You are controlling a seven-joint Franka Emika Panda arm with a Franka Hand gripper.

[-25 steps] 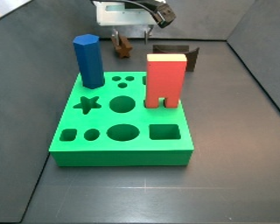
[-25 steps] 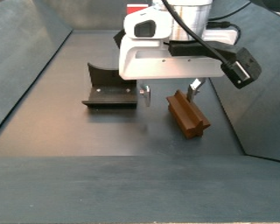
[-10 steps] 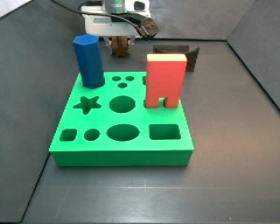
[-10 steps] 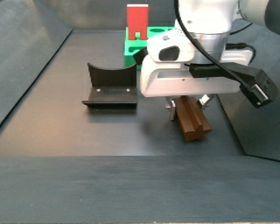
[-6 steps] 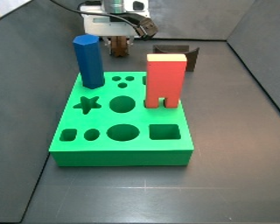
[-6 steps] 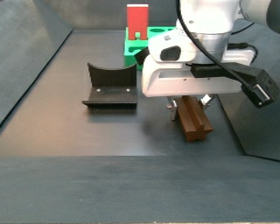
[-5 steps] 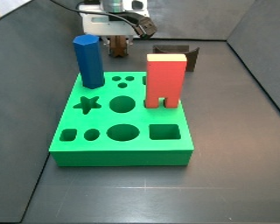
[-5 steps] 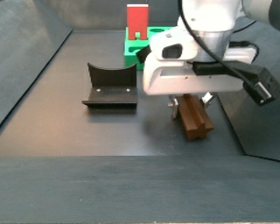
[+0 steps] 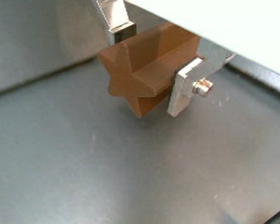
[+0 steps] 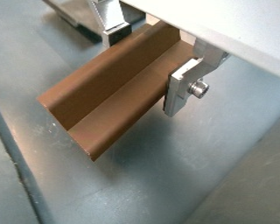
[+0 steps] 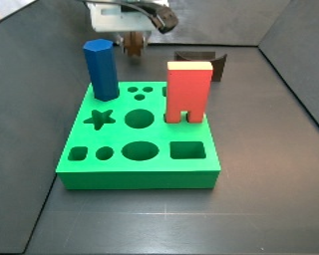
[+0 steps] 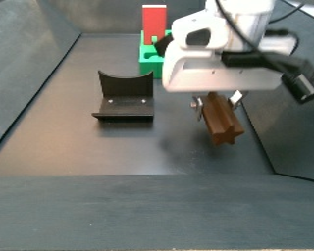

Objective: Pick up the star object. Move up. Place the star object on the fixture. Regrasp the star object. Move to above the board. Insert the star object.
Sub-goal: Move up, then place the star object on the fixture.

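My gripper (image 12: 212, 100) is shut on the star object (image 12: 222, 121), a dark brown star-section peg held lying level and lifted just off the dark floor. Both wrist views show the silver fingers (image 9: 187, 86) clamped against the sides of the star object (image 9: 140, 74), with its long body (image 10: 108, 94) running out from between them. In a side view the gripper (image 11: 129, 40) hangs behind the green board (image 11: 136, 179). The fixture (image 12: 123, 98) stands on the floor beside the gripper, apart from it, and shows behind the board as the fixture (image 11: 202, 63).
A tall blue hexagonal peg (image 11: 101, 70) and a red arch block (image 11: 189, 90) stand in the board. The board's green edge (image 12: 149, 54) and the red block (image 12: 154, 22) sit beyond the gripper. Sloping dark walls enclose the floor.
The gripper came down over the star object lying on the floor, shut on it, and has now risen a little with the star object in its fingers.
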